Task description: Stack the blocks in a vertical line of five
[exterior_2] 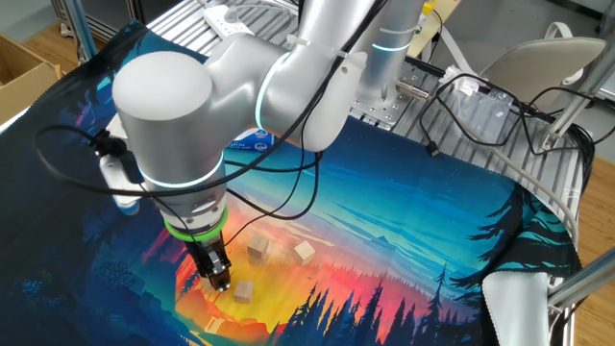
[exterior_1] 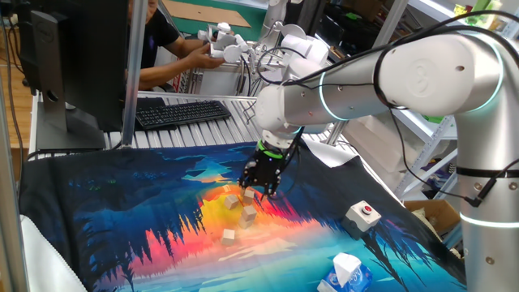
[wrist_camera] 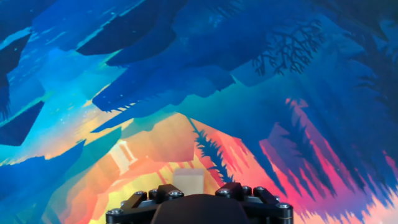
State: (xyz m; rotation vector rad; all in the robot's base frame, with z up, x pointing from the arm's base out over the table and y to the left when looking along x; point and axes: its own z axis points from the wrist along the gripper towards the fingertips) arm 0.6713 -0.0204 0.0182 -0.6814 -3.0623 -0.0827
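Observation:
Several pale wooden blocks lie on the printed cloth: some (exterior_1: 233, 200) by the fingertips, some (exterior_1: 247, 215) just in front of them, and one (exterior_1: 229, 235) nearer the front edge. The other fixed view shows them as well: one block (exterior_2: 243, 290) beside the fingers, and a stack of two and a single block further off. My gripper (exterior_1: 261, 186) (exterior_2: 219, 274) hangs low over the orange patch, jaws apart and holding nothing. In the hand view a block (wrist_camera: 188, 180) sits just ahead, in line with the gap between the jaws. A flat pale printed mark lies to its left.
A white box with a red button (exterior_1: 362, 214) and a white-and-blue tissue pack (exterior_1: 345, 272) sit at the cloth's right front. A keyboard (exterior_1: 180, 111) and a monitor stand behind the cloth, where a person (exterior_1: 162, 40) sits. The cloth (exterior_2: 404, 221) covers the table.

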